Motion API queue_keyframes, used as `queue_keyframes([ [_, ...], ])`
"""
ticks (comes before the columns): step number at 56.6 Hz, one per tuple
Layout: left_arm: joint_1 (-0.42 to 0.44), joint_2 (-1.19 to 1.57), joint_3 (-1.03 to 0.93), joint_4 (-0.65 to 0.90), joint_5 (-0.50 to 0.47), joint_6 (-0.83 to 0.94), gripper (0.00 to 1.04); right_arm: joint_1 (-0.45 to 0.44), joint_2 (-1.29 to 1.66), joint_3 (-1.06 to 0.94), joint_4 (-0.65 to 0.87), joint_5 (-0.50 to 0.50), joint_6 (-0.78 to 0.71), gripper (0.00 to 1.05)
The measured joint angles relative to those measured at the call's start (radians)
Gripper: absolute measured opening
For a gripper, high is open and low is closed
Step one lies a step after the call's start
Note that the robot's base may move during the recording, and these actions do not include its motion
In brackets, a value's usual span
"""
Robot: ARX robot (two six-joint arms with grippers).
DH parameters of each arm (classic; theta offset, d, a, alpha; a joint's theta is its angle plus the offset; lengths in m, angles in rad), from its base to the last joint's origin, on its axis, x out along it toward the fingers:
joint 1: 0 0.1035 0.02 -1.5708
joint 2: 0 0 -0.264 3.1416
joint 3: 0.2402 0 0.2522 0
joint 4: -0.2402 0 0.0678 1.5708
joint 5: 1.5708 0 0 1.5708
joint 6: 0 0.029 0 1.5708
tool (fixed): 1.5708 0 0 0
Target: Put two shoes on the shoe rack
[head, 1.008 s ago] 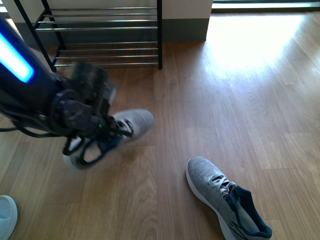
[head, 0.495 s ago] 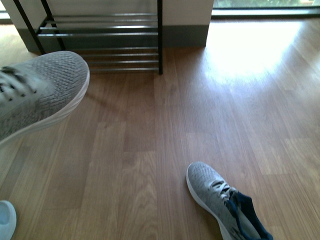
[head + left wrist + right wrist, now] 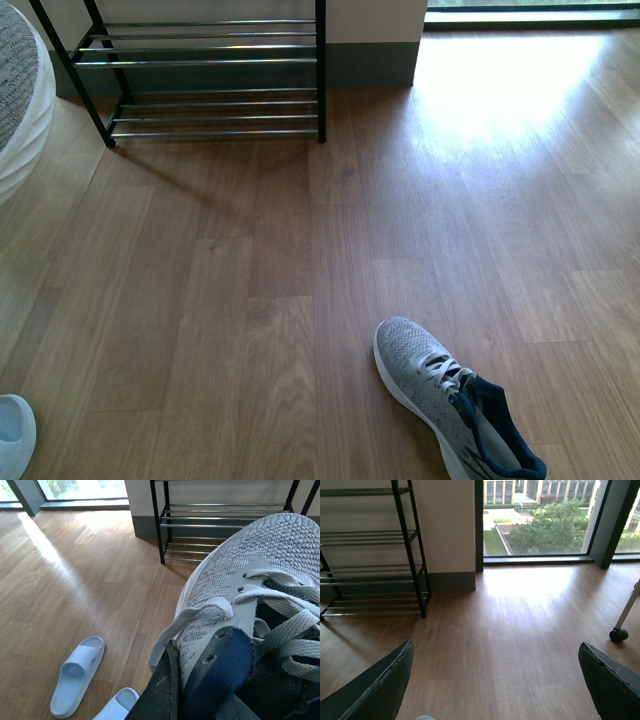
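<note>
The left gripper (image 3: 175, 692) is clamped on the raised grey sneaker (image 3: 260, 575) at its navy collar, one dark finger (image 3: 159, 700) showing, the other hidden behind the shoe; in the front view only its toe shows, cut off at the upper left edge, beside the shoe rack (image 3: 200, 60), whose top is out of frame; the second sneaker (image 3: 450, 400) lies on the floor (image 3: 300, 280) at lower right, heel cropped; the right gripper (image 3: 495, 650) gapes wide; a pale blue slide (image 3: 12, 435) is a sliver at lower left.
</note>
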Motion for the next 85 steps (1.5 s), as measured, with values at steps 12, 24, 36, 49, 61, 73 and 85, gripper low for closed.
queue_keyframes([
  [12, 0.0, 0.0, 0.0, 0.0, 0.002, -0.003, 0.02, 0.0, 0.0, 0.0, 0.0, 0.002, 0.0, 0.96],
  [24, 0.0, -0.001, -0.001, -0.002, -0.016, -0.005, 0.02, 0.0, 0.0, 0.0, 0.0, -0.005, 0.0, 0.96],
  [36, 0.0, -0.001, -0.001, -0.002, -0.003, -0.006, 0.02, 0.0, 0.0, 0.0, 0.0, -0.002, 0.0, 0.96],
  [49, -0.001, -0.001, -0.001, -0.002, -0.008, -0.006, 0.02, -0.033, 0.451, 0.078, 0.167, -0.385, 0.055, 0.96],
  [61, -0.001, -0.001, -0.001, -0.002, -0.003, -0.006, 0.02, 0.056, 1.283, 0.216, 0.557, -0.257, -0.188, 0.96],
  [73, -0.001, -0.001, -0.001, -0.002, -0.005, -0.006, 0.02, 0.052, 1.959, 0.395, 0.666, -0.206, -0.346, 0.96],
  [85, -0.001, -0.001, -0.001, -0.002, -0.004, -0.006, 0.02, -0.004, 2.253, 0.525, 0.644, -0.177, -0.444, 0.96],
])
